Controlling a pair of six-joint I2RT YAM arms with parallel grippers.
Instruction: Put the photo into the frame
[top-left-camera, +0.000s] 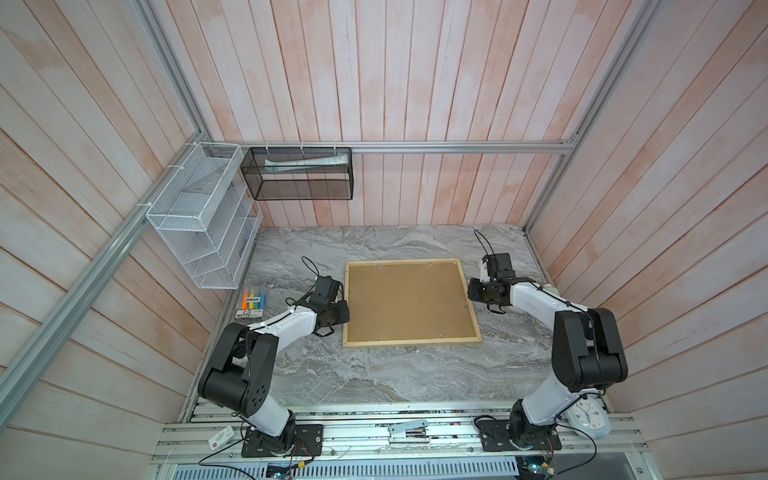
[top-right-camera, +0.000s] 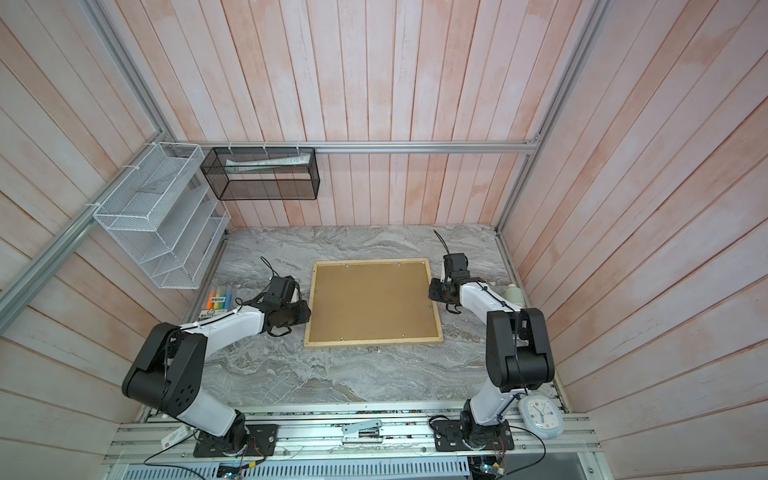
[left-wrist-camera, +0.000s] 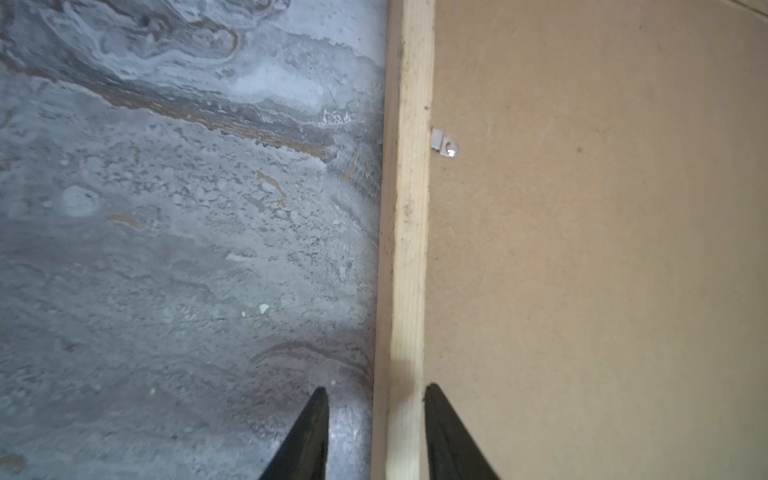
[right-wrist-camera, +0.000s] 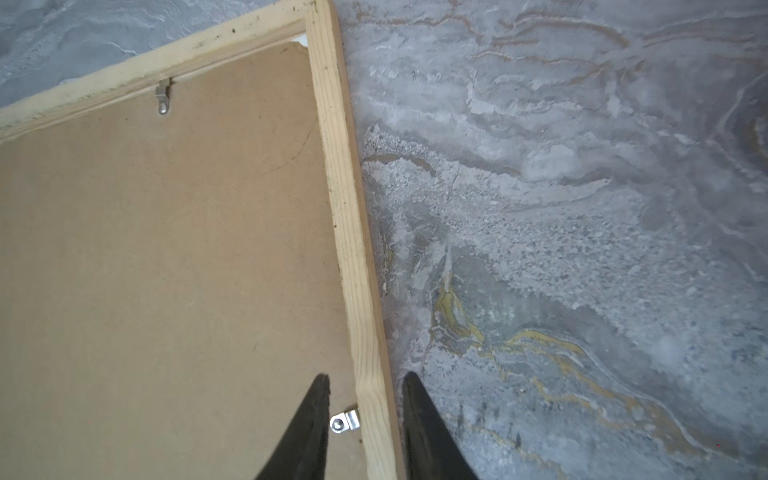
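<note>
Jaws of the left gripper (left-wrist-camera: 374, 392) stand narrowly apart astride the left strip of the large rectangular frame (left-wrist-camera: 409, 249) of pale natural wood. One black finger (left-wrist-camera: 309, 436) hangs over the grey marbled tabletop (left-wrist-camera: 166, 249), clear of the wood. The other sits just at the strip's inner edge, over the plain brown backing board (left-wrist-camera: 602, 249). Nothing is gripped.

Jaws of the right gripper (right-wrist-camera: 365, 378) straddle the frame's right strip in the same way, with a gap on either side and nothing held. A small silver metal clip (right-wrist-camera: 345, 422) lies between one finger and the wood.

In both top views the frame (top-left-camera: 411, 341) (top-right-camera: 374, 341) lies flat, back up, in the middle of the tabletop, and the board fills it. A sliver of white shows at the board's far right corner, but whether the photo lies beneath cannot be told.

At the tabletop's left edge lies a clear pack of coloured highlighters (top-left-camera: 254, 301) (its label carries dark characters, too small to read). By the near right corner a white clock with a pale blue rim (top-left-camera: 589, 419) shows hands, but its numerals are illegible.
</note>
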